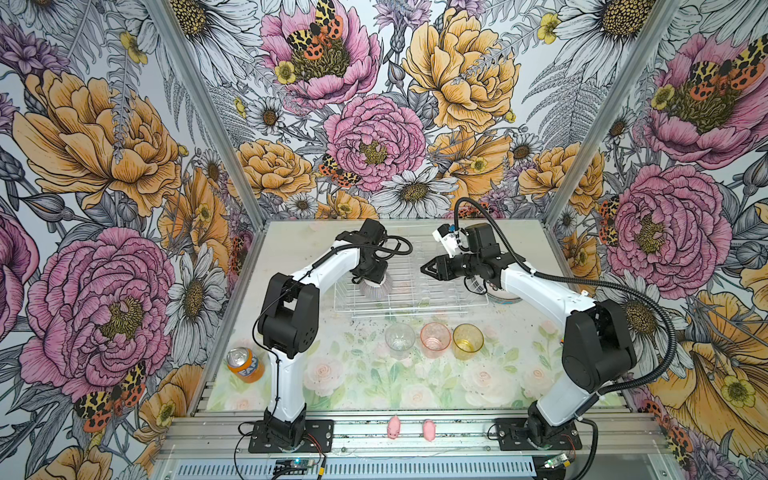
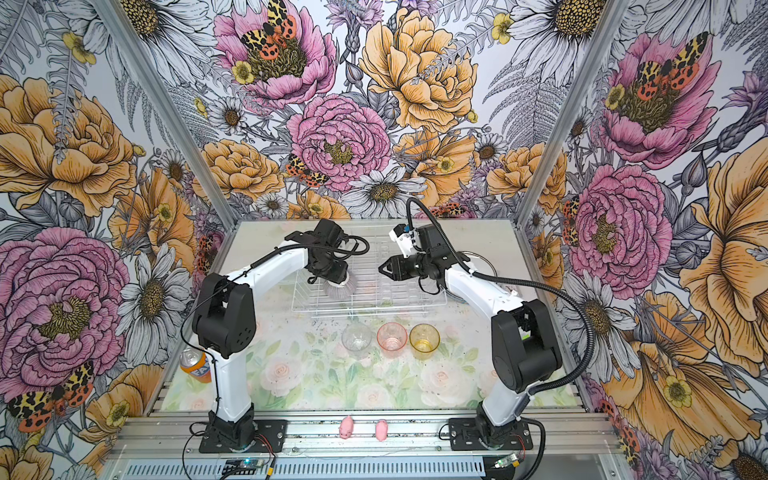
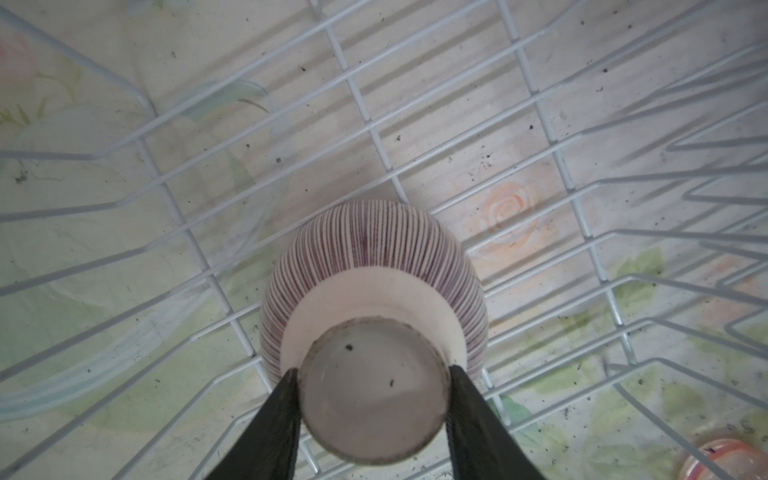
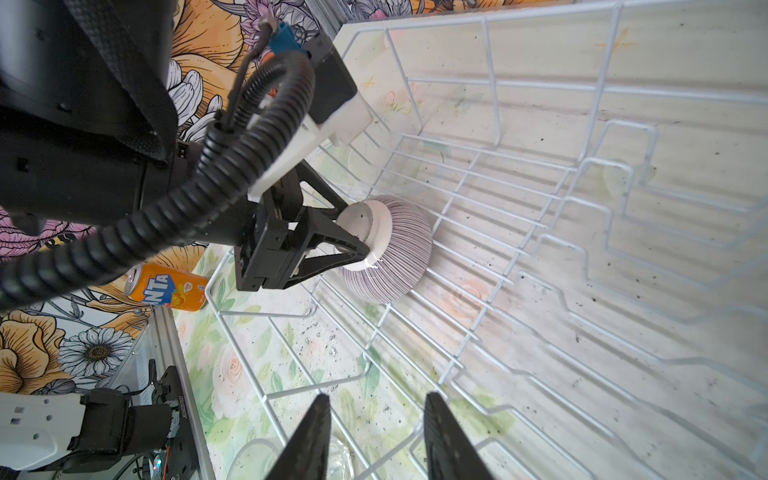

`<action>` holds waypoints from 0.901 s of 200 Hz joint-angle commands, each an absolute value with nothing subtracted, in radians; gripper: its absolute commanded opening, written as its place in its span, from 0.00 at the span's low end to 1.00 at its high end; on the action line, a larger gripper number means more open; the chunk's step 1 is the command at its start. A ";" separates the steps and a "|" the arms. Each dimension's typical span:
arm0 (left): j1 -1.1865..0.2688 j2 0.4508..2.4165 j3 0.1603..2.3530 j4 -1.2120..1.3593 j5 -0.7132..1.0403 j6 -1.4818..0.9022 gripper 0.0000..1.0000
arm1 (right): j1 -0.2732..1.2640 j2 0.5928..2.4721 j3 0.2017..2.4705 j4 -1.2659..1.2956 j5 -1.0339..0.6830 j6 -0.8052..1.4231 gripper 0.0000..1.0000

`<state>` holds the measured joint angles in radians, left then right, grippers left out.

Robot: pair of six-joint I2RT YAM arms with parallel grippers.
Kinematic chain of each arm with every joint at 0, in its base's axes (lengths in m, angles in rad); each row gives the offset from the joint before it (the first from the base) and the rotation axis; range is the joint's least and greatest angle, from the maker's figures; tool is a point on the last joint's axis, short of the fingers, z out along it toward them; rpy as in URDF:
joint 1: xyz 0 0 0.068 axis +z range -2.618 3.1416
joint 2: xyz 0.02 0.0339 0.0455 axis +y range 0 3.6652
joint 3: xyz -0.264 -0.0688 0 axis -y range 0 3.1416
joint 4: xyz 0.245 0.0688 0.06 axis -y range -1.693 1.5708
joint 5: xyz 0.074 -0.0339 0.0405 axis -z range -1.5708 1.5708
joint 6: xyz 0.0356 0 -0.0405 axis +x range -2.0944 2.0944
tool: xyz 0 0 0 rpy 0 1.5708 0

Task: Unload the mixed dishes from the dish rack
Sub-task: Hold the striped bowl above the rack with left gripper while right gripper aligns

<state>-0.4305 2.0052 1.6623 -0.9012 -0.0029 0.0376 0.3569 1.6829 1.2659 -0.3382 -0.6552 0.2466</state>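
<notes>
The floral surface (image 1: pixel 357 374) carried the dish rack (image 1: pixel 432 291) at its far middle. In both top views only one dish remained inside the rack. A stack of plates (image 1: pixel 505 297) lay just beside the rack's right end, partly hidden under the right arm. Three tumblers stood upright in a row in front of the rack: clear (image 1: pixel 400 338), pink (image 1: pixel 435 338) and amber (image 1: pixel 468 340).

The ribbed bowl (image 3: pixel 374 257) sat upside down on the rack floor near the left front corner, foot ring up, so its axis ran vertical. The left end effector (image 3: pixel 372 372) pointed down directly over it. Its two fingers bracketed the foot ring from opposite sides, and both tips touched the ring. How firm that hold was could not be told.

The right end effector (image 4: pixel 376 401) hovered over the rack's middle, well apart from the bowl, partly open and empty. The left arm was clearly the nearer one, and a straight lift looked the likely exit.
</notes>
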 commanded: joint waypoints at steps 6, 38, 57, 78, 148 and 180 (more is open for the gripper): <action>-0.413 2.025 1.674 -0.906 0.036 0.055 0.41 | 0.356 1.705 1.294 -0.313 -0.655 0.250 0.39; -0.405 2.010 1.674 -0.905 0.056 0.061 0.40 | 0.355 1.719 1.301 -0.313 -0.665 0.256 0.40; -0.393 1.995 1.675 -0.903 0.071 0.061 0.39 | 0.355 1.729 1.303 -0.312 -0.686 0.260 0.40; -0.375 1.975 1.668 -0.888 0.116 0.059 0.39 | 0.356 1.739 1.304 -0.301 -0.719 0.273 0.40; -0.326 1.904 1.601 -0.783 0.300 0.027 0.39 | 0.371 1.771 1.308 -0.275 -0.800 0.299 0.45; -0.302 1.874 1.566 -0.718 0.396 0.000 0.38 | 0.385 1.796 1.313 -0.266 -0.815 0.315 0.46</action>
